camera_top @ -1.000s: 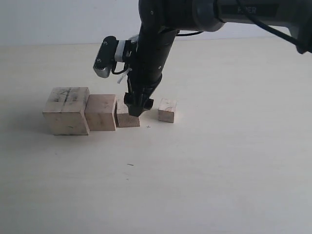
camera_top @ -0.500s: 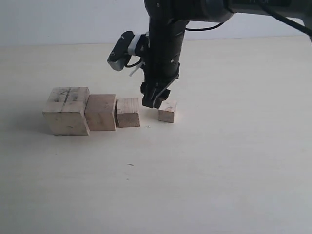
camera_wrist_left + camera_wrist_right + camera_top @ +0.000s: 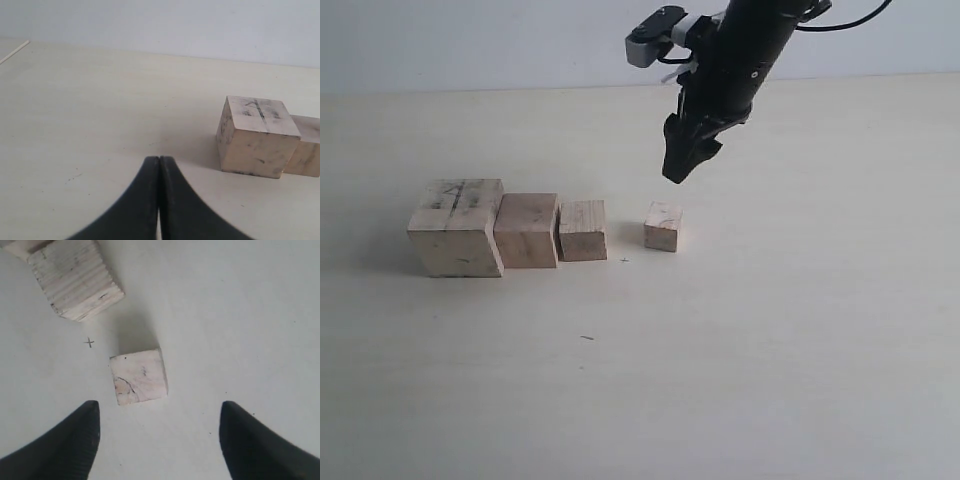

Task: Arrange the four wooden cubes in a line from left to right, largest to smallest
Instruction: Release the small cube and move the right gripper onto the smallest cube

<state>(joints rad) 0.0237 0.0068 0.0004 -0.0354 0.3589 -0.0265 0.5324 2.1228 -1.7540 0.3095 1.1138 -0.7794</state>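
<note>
Four pale wooden cubes stand in a row on the table. The largest cube [image 3: 457, 226], scribbled on top, is at the left and also shows in the left wrist view [image 3: 256, 136]. Touching it is the second cube [image 3: 527, 229], then the third cube [image 3: 583, 229]. The smallest cube [image 3: 663, 226] sits apart to the right, with a gap. My right gripper [image 3: 678, 170] hangs open above and just behind the smallest cube [image 3: 138, 376], holding nothing. My left gripper [image 3: 159, 161] is shut and empty, high over the table, left of the largest cube.
The light table [image 3: 770, 330] spreads wide in front and to the right of the row. A small pen cross [image 3: 89, 342] marks the table between the third and smallest cubes. The pale wall [image 3: 470, 40] rises behind the table.
My right gripper moved away from the third cube, rose and swung right, and now hangs above the smallest cube. The cubes have not moved.
</note>
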